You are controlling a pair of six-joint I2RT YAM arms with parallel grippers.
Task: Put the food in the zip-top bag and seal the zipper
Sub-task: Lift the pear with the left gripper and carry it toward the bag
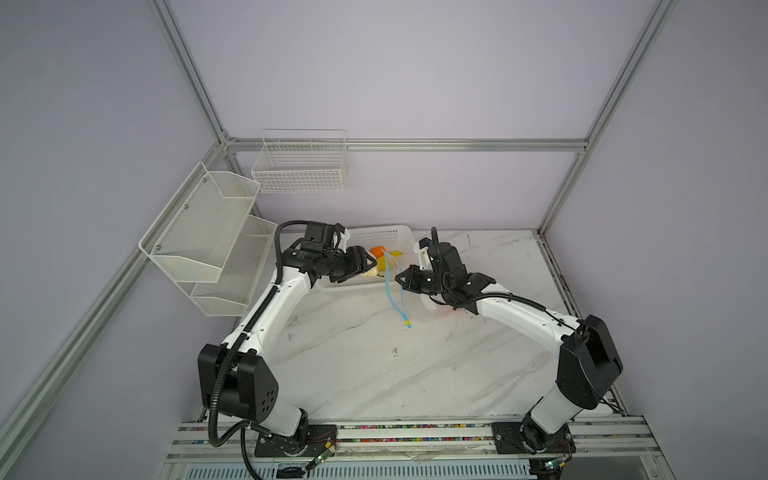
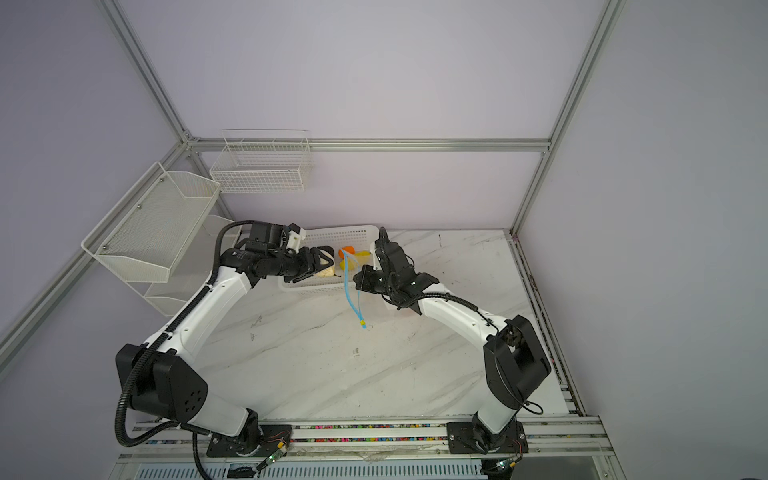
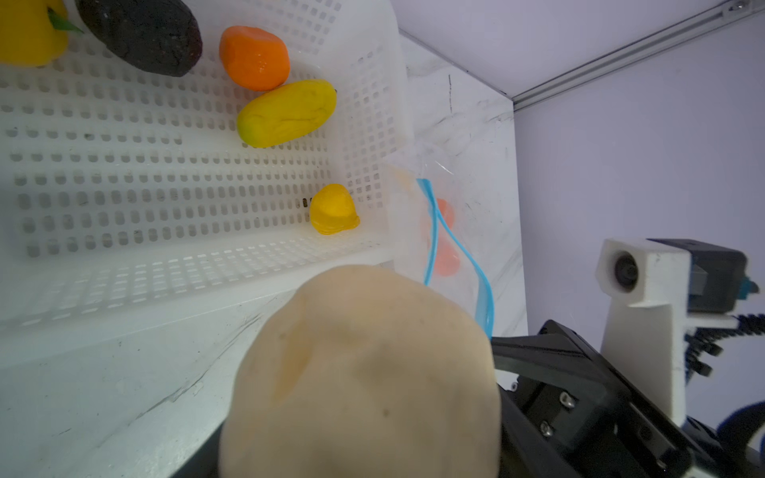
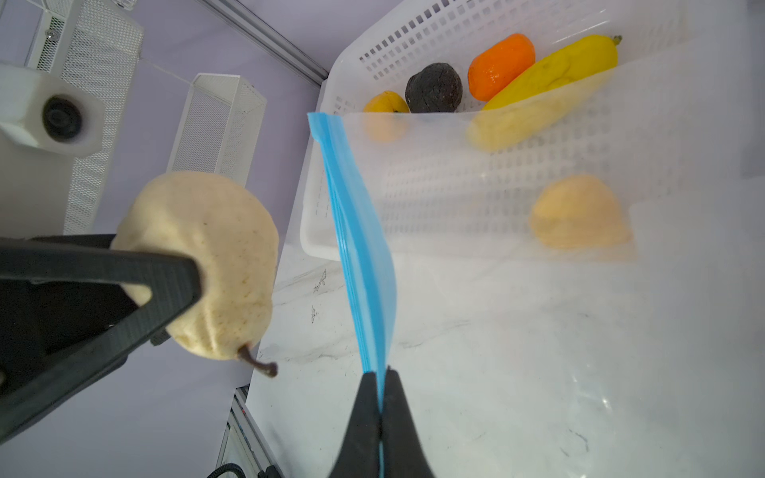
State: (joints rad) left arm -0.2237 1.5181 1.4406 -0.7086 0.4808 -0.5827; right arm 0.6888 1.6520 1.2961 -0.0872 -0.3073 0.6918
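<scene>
My left gripper [image 1: 369,266] is shut on a cream-white pear [image 3: 360,372], held above the front rim of the white perforated basket [image 3: 165,165]; one finger [image 4: 124,265] crosses the pear [image 4: 215,256]. My right gripper [image 4: 380,374] is shut on the light-blue zipper [image 4: 356,248], holding the mouth of the clear zip-top bag [image 4: 538,310] up beside the basket. The yellow slider [image 1: 406,322] hangs at the strip's low end. Two orange pieces [image 3: 447,258] lie inside the bag. In the basket lie an orange fruit [image 3: 254,58], a long yellow one [image 3: 287,114], a dark one [image 3: 145,33] and a small yellow one [image 3: 333,209].
A yellow pepper [image 3: 29,33] sits in the basket's far corner. A white mesh shelf [image 1: 199,232] and a wire basket [image 1: 299,162] hang on the walls at the back left. The marble table [image 1: 374,365] stretches toward the front rail.
</scene>
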